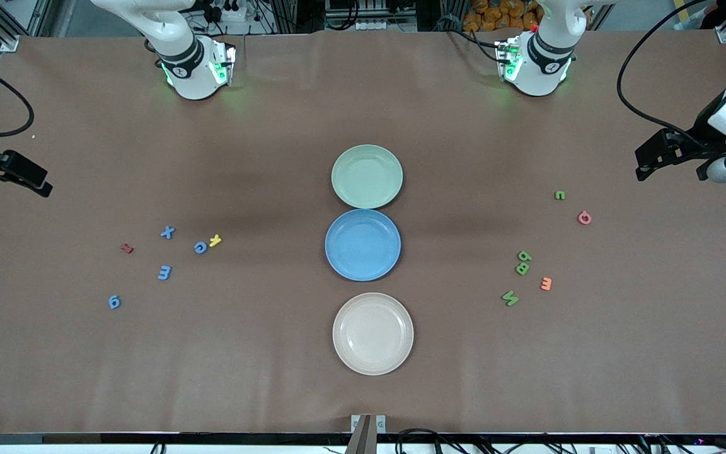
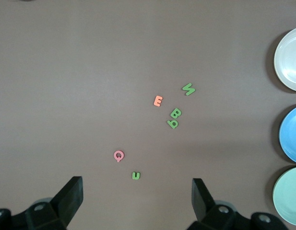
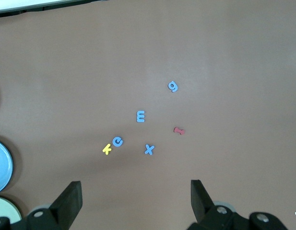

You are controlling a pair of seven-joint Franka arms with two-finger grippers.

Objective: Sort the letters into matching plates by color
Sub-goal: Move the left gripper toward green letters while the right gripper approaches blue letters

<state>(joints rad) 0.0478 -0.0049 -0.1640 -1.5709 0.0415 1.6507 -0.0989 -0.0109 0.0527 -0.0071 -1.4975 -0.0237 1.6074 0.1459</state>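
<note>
- The cream plate sits nearest the front camera, the blue plate next, the pale green plate farthest; all are empty on the desk.
- Blue letters lie scattered toward the right arm's end, green letters toward the left arm's end.
- These tiny flat pieces are probably light and stiff; I would pinch across their thin edges.
- The right gripper and left gripper hover over bare desk at its ends, jaws apart, holding nothing.

Both wrist views cut off the blue plate at an edge.
</note>
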